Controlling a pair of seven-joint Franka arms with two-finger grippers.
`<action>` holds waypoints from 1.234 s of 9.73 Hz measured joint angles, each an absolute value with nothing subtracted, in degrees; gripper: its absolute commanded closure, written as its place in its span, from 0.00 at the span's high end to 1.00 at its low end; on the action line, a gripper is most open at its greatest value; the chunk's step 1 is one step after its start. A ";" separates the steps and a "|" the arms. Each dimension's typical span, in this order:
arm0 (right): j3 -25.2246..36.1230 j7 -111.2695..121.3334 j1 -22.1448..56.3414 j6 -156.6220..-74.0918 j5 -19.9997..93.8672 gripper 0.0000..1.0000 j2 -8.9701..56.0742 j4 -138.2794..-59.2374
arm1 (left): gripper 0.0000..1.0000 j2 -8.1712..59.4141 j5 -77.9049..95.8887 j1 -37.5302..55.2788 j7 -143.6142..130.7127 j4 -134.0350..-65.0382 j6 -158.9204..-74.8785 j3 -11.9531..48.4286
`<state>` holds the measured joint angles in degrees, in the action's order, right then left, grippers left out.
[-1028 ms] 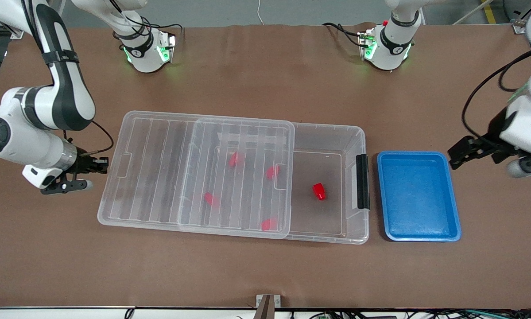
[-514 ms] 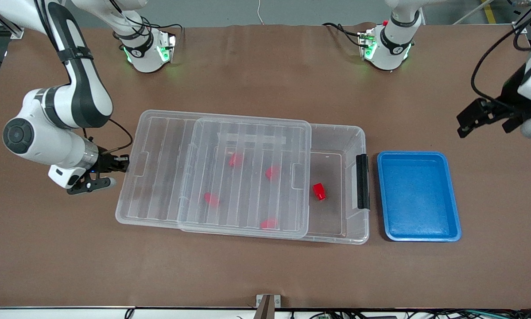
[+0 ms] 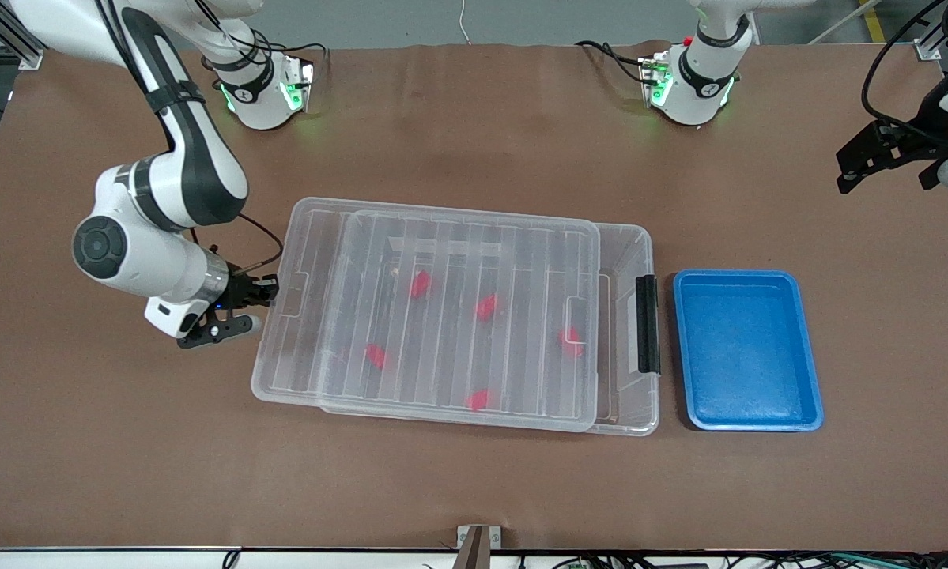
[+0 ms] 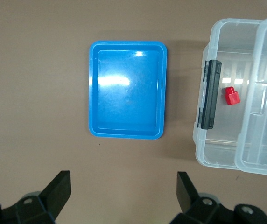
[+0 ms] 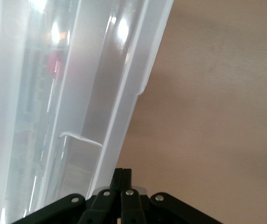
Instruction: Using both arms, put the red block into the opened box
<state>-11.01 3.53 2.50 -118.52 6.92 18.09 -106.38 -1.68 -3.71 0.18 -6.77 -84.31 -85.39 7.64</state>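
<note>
The right pincer, clenched, presses the lid edge over the box; the left pincer, released, hangs above the worktop

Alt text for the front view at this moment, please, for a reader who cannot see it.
The right gripper, shut, presses against the end of the ribbed clear lid, which covers most of the box and its five red blocks. A blue tray sits beside the box's black clip; the left gripper waits open, raised at the table's edge.
</note>
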 measured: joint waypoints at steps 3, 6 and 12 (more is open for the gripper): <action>-12.69 1.76 2.78 -119.79 6.93 0.00 19.07 -105.93 | 1.00 -1.65 -3.71 0.76 -6.76 -84.59 -85.40 7.92; -13.00 0.38 3.34 -120.22 6.94 0.29 19.53 -105.56 | 1.00 -1.20 -3.71 0.82 -6.76 -84.59 -85.40 7.92; -8.97 -5.54 0.98 -110.19 2.09 1.00 14.51 -98.32 | 1.00 -1.07 -3.71 0.85 -6.25 -84.62 -85.40 7.93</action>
